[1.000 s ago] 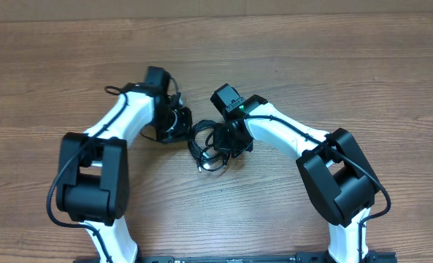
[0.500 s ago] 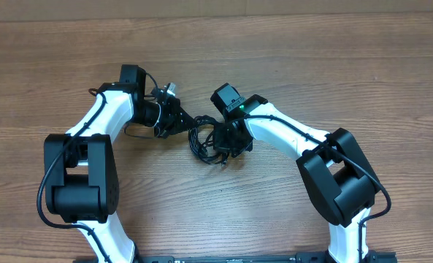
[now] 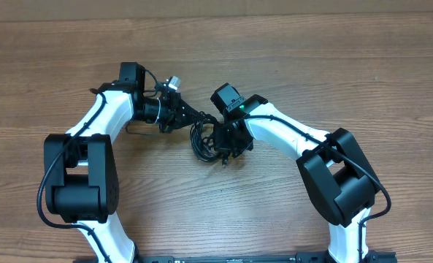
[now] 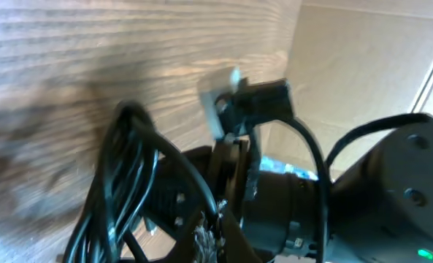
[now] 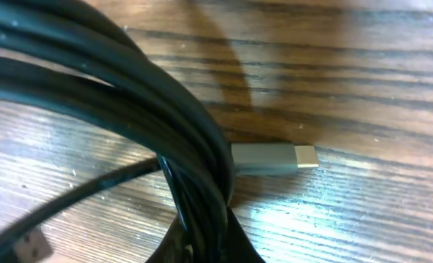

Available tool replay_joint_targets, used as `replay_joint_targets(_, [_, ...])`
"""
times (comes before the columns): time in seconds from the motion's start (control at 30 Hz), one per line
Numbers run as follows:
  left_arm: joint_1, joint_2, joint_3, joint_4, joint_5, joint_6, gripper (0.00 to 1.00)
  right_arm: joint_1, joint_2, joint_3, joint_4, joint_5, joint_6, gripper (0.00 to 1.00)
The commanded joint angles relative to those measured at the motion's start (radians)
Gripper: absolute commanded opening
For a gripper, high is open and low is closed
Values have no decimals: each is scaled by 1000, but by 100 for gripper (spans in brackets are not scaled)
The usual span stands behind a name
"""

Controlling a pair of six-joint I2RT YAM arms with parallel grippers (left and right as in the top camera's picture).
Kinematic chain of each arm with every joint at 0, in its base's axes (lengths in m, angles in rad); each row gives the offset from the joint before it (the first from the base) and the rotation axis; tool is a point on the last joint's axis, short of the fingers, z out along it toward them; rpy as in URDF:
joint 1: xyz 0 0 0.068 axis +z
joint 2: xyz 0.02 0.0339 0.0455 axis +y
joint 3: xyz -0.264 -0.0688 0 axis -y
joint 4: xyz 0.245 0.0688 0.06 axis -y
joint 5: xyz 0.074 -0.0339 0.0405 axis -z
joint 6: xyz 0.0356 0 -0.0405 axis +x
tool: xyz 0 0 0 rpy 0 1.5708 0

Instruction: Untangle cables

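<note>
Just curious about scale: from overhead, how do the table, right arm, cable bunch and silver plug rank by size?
1. table
2. right arm
3. cable bunch
4. silver plug, clearly smallest

Overhead, light fell bright and even from above; the table (image 3: 311, 66) showed sharp grain and only soft, short shadows. The left wrist view was motion-blurred: wood smeared at left, cables (image 4: 121, 183) soft, a pale glow at upper right. In the right wrist view, the near cables were defocused, the plug (image 5: 274, 158) was crisp, and glare lay on the wood below it.
</note>
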Motion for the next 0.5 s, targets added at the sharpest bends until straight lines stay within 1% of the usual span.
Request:
replay_joint_targets(0.0, [7,8,24,31,-69,-5,4,2,11,-3,-16,-6,-182,8])
replay_joint_targets(0.07, [7,9,24,29,-215,-10,4,2,11,-3,-45,-6,-282,8])
replay_joint_targets(0.13, [7,9,23,26,-286,-37,4,0,11,-3,-76,-5,-364,9])
replay_joint_targets(0.2, [7,9,23,26,-283,-72,4,-4,11,-3,-97,5,-401,13])
replay_joint_targets(0.3, [7,9,23,28,-286,-129,4,-13,11,-3,-110,72,-399,14])
replay_joint_targets(0.47, [7,9,23,3,-307,-132,4,-24,11,-3,-98,80,-399,15])
